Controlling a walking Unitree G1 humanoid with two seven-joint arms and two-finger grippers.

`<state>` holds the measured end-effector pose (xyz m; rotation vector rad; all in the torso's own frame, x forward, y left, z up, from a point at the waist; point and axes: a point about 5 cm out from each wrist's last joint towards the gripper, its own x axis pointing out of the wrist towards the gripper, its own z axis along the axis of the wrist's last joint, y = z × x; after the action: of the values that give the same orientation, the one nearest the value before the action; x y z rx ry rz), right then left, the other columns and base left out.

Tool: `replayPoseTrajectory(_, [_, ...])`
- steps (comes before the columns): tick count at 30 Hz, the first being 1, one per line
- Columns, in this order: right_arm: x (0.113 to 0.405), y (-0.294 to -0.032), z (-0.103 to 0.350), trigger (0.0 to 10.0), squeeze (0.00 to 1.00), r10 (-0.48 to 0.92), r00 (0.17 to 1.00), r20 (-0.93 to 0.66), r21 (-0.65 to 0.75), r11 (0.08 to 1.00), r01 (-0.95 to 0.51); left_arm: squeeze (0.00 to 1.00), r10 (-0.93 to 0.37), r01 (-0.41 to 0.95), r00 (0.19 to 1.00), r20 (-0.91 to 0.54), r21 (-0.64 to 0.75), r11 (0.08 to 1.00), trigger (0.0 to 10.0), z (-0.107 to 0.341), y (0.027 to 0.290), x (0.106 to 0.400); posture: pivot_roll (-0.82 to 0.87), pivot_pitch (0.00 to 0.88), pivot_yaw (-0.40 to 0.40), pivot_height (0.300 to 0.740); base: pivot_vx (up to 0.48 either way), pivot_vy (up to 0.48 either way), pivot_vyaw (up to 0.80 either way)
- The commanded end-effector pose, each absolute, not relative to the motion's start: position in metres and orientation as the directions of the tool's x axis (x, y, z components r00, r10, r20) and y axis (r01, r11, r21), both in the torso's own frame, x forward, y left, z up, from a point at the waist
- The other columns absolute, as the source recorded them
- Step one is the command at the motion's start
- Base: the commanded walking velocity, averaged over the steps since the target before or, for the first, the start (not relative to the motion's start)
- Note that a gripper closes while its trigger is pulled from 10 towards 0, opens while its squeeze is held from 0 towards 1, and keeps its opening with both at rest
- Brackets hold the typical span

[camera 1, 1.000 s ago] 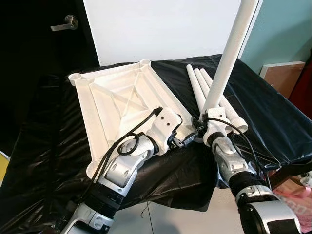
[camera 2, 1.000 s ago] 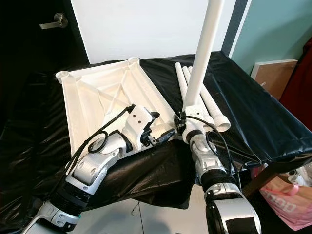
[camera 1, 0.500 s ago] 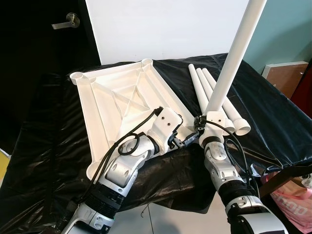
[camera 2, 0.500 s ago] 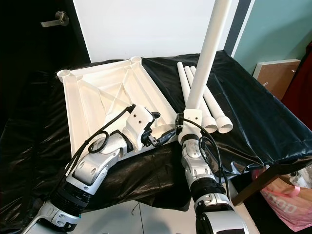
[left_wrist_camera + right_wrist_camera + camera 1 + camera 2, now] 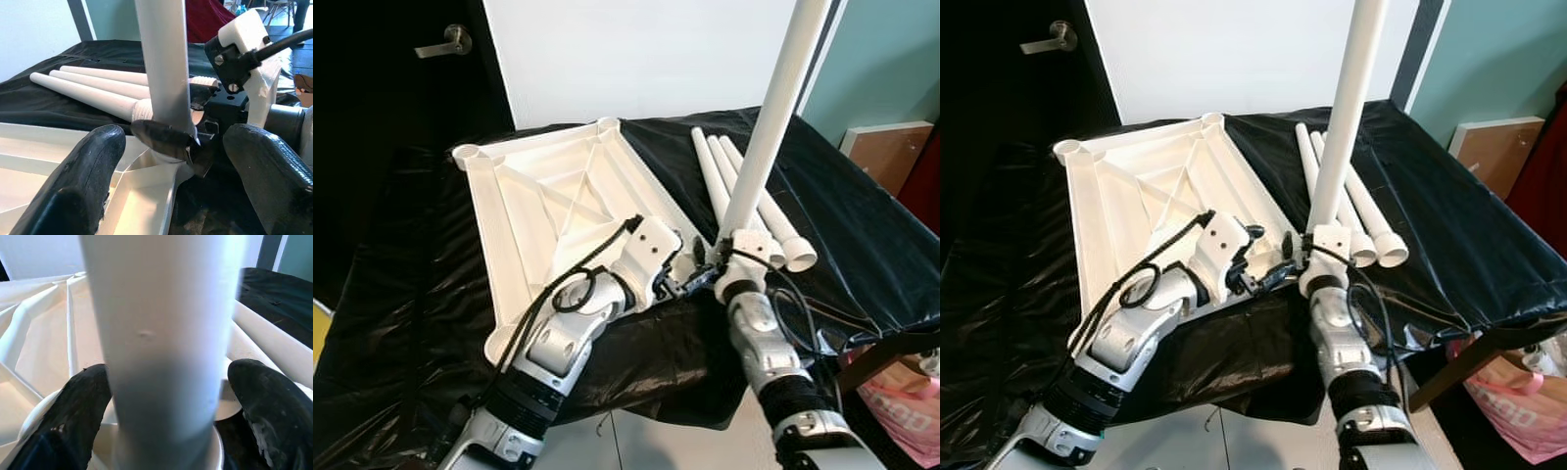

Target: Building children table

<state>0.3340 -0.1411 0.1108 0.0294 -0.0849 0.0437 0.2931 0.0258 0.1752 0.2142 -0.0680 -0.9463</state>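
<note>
1. While the tabletop (image 5: 558, 211) lies upside down on the black sheet (image 5: 411, 294), ribs up, I see the held leg (image 5: 771, 117) standing near upright at its near right corner; the leg's lower end sits at the corner socket (image 5: 166, 159), and I cannot tell whether it is seated.
2. Right gripper (image 5: 736, 257) comes up from below that corner; in its wrist view one black finger (image 5: 78, 406) sits on each side of the leg; I cannot tell whether they press it.
3. Left gripper (image 5: 690, 284) rests on the tabletop edge just beside the same corner; its fingers (image 5: 93, 161) are spread wide with the leg base between them, holding nothing.
4. Three spare legs (image 5: 744, 191) lie side by side on the sheet, right of the tabletop, behind the held leg.
5. Further out: white panel (image 5: 636, 59) behind the table; dark door with lever handle (image 5: 445, 41) at left; teal wall (image 5: 891, 59) at right.
</note>
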Motion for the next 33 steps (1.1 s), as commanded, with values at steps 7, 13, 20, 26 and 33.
replayPoseTrajectory(7, [0.328, -0.163, 0.113, 10.0, 0.0, 0.249, 0.965, 0.088, -0.016, 0.969, -0.248, 0.0, -0.842, 0.829, 0.536, -0.056, 0.224, 0.513, 10.0, 0.173, 0.023, 0.29, -0.17, 0.0, -0.003, 0.74, 0.0, 0.0, 0.0])
replayPoseTrajectory(13, [0.333, -0.172, 0.116, 10.0, 0.0, 0.406, 0.913, 0.035, -0.075, 0.912, -0.403, 0.0, -0.848, 0.834, 0.526, -0.059, 0.229, 0.501, 10.0, 0.173, 0.022, 0.29, -0.18, 0.0, 0.007, 0.74, 0.0, 0.0, 0.0])
replayPoseTrajectory(20, [0.34, -0.171, 0.116, 10.0, 0.0, 0.481, 0.877, -0.011, -0.125, 0.869, -0.479, 0.0, -0.848, 0.834, 0.526, -0.059, 0.233, 0.501, 10.0, 0.175, 0.022, 0.291, -0.17, 0.0, 0.008, 0.74, 0.0, 0.0, 0.0])
replayPoseTrajectory(26, [0.351, -0.164, 0.118, 10.0, 0.0, 0.546, 0.835, -0.065, -0.154, 0.822, -0.549, 0.0, -0.846, 0.83, 0.53, -0.058, 0.237, 0.504, 10.0, 0.176, 0.024, 0.292, -0.16, 0.0, 0.008, 0.74, 0.0, 0.0, 0.0])
replayPoseTrajectory(33, [0.358, -0.165, 0.12, 0.0, 0.0, 0.555, 0.827, -0.091, -0.16, 0.812, -0.562, 0.0, -0.838, 0.821, 0.543, -0.056, 0.241, 0.517, 10.0, 0.176, 0.026, 0.293, -0.14, 0.0, 0.0, 0.74, 0.0, 0.0, 0.0])
